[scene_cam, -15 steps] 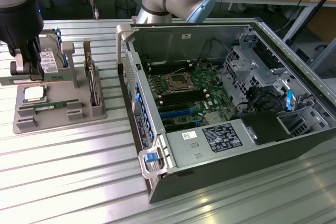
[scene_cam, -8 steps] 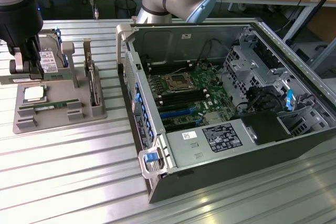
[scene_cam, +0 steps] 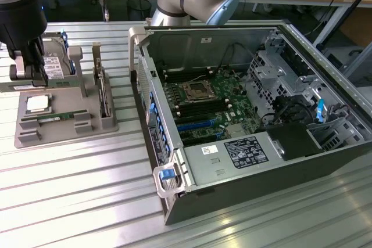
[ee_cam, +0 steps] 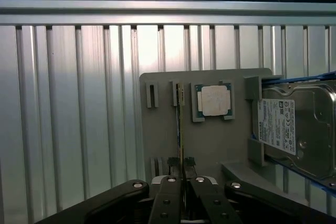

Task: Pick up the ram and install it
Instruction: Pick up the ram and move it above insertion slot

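Note:
One ram [scene_cam: 55, 118] is a thin green stick standing on edge in a slot of the grey holder tray [scene_cam: 87, 127] at the exterior view's left. My gripper [scene_cam: 29, 76] hangs above the tray's far-left end, holding another ram. In the wrist view the held ram [ee_cam: 178, 119] shows edge-on as a thin line running toward my gripper [ee_cam: 180, 162]. The two fingertips stand close together with a narrow gap, one to each side of that line. This ram is held.
On the tray also lie a square silver processor [scene_cam: 38, 104] [ee_cam: 212, 100], a hard drive [scene_cam: 53, 65] [ee_cam: 296, 129] and an upright green card [scene_cam: 102, 91]. The open computer case [scene_cam: 325, 161] with its motherboard [scene_cam: 206, 100] lies at the exterior view's right, on a ribbed metal table [scene_cam: 75, 201].

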{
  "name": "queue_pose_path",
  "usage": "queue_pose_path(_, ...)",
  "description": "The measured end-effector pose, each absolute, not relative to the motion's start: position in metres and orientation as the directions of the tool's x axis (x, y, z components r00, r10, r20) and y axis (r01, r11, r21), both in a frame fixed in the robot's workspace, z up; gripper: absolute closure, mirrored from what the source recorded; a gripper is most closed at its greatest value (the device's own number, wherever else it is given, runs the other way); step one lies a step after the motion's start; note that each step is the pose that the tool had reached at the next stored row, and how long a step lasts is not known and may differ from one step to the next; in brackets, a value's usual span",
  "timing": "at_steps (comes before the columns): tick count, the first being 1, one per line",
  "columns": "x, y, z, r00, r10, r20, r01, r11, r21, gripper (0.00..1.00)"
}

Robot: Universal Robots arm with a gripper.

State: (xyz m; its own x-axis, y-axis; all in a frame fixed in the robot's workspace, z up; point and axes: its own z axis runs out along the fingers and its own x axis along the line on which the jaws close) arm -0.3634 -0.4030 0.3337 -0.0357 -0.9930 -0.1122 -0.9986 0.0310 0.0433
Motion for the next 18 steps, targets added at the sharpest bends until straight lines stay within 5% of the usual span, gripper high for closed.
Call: queue_pose_path(18, -0.3634, -0.403, 0.34, -0.036, -0.993, -0.115, -0.999, 0.031, 0.043, 0.87)
